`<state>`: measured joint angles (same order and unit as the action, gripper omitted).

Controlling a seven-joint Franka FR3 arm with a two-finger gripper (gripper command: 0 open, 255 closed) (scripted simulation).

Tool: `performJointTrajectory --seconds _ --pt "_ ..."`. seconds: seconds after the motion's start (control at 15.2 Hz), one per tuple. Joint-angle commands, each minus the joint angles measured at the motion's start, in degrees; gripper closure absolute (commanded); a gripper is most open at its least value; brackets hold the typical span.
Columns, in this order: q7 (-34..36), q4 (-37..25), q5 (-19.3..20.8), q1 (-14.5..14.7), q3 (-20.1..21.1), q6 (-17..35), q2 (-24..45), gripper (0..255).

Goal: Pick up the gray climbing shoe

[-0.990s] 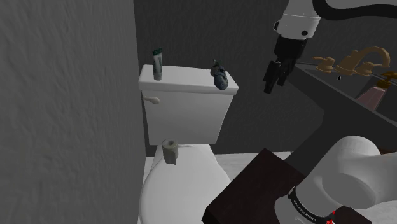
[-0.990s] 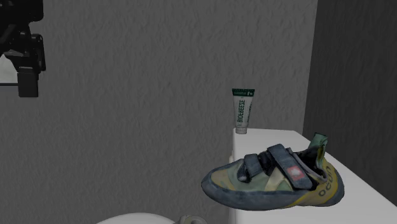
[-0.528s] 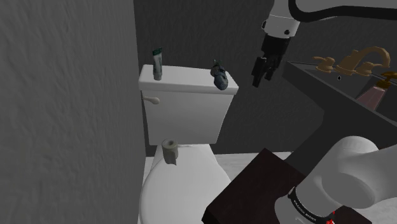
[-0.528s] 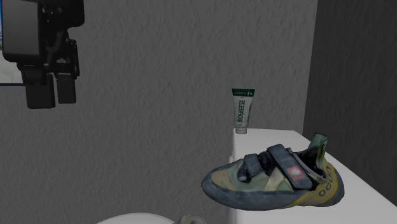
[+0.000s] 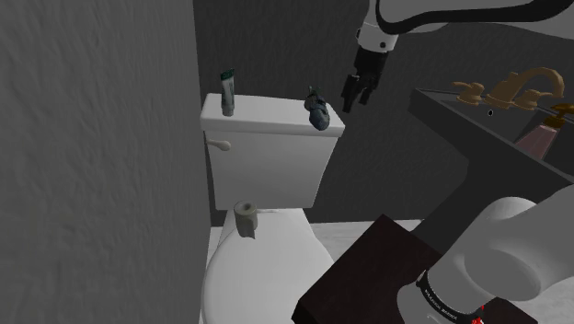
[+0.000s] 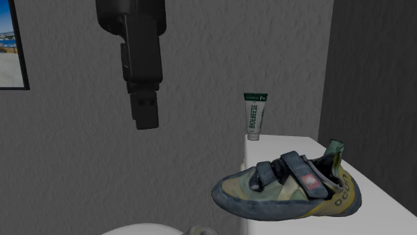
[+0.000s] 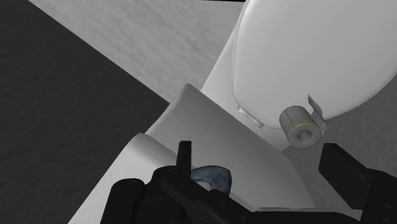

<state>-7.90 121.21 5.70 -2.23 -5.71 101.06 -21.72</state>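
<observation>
One grey-blue climbing shoe with two straps lies on its sole on the white lid of the toilet tank, at the end toward the shoulder view's right. In the second exterior view its toe reaches past the lid's edge. One black tool hangs in the air above the shoe and a little to the shoulder view's right, apart from it and pointing downward. Its two fingers are spread, with nothing between them. In the wrist view the shoe's toe shows beside one finger, down on the lid.

One white arm rises from the stand at the lower right and arches over to the left. One tube stands upright at the lid's other end, well apart from the shoe. One roll of paper sits below the tank, on the closed toilet. One gold tap stands on the bench at the right.
</observation>
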Motion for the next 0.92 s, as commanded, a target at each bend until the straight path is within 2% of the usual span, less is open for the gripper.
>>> performJointTrajectory --seconds 0.0,0.46,0.86 --pt "-1.34 -3.00 -0.21 -0.05 -0.79 1.63 3.76 0" --pt "-6.62 -15.86 -2.40 -0.66 -3.37 5.43 17.65 0" --pt "-11.12 -30.60 -5.68 -2.10 -4.56 5.70 30.54 0"
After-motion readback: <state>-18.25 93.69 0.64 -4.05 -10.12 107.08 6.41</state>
